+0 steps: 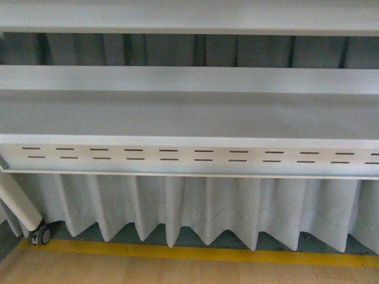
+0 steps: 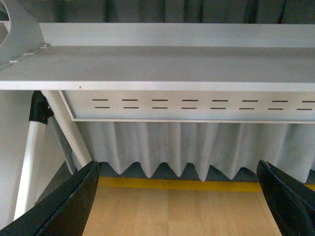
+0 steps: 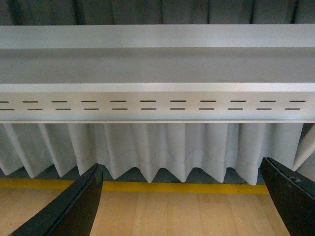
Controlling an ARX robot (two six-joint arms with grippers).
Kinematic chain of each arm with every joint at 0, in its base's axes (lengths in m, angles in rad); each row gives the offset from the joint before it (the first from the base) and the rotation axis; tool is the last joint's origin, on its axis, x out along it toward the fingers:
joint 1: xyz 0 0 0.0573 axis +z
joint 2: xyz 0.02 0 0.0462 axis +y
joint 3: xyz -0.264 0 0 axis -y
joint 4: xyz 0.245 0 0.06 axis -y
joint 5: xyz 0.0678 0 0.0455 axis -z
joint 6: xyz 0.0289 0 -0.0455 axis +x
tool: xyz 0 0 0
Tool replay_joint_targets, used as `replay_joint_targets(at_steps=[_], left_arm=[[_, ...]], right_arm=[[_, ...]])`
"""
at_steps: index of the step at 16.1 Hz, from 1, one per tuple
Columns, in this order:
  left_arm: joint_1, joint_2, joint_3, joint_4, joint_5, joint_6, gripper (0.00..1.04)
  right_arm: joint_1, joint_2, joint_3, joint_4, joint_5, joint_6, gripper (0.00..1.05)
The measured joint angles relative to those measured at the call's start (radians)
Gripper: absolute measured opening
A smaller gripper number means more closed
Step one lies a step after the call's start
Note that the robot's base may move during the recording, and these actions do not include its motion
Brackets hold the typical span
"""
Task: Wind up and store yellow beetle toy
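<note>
We saw the pale grey flat table [image 1: 189, 115] as painted sheet metal, smooth and matt, with a faint sheen along its edges. Its slotted white front panel [image 1: 189, 155] looked like the same painted metal. The pleated white curtain [image 1: 195, 207] below was thin matt cloth with a stitched line near the hem. The light wood-grain floor [image 1: 177, 273] looked smooth; we could not tell wood from laminate. The yellow stripe [image 1: 195, 253] on it was flat and matt. The white round tube leg [image 1: 18, 204] looked like painted metal. The black fingers [image 2: 69, 206] of the left tool [image 2: 177, 167] and those of the right tool [image 3: 182, 164] looked like hard, slightly glossy plastic.
</note>
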Motion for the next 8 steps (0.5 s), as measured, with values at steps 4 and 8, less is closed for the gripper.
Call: replay_joint_targets(at_steps=[4, 8], left_arm=[[0.0, 0.0, 0.0, 0.0, -0.001, 0.0, 0.98], [0.0, 0.0, 0.0, 0.002, -0.001, 0.0, 0.98]], right_arm=[[0.0, 0.0, 0.0, 0.002, 0.0, 0.0, 0.98], [0.0, 0.0, 0.0, 0.002, 0.0, 0.0, 0.98]])
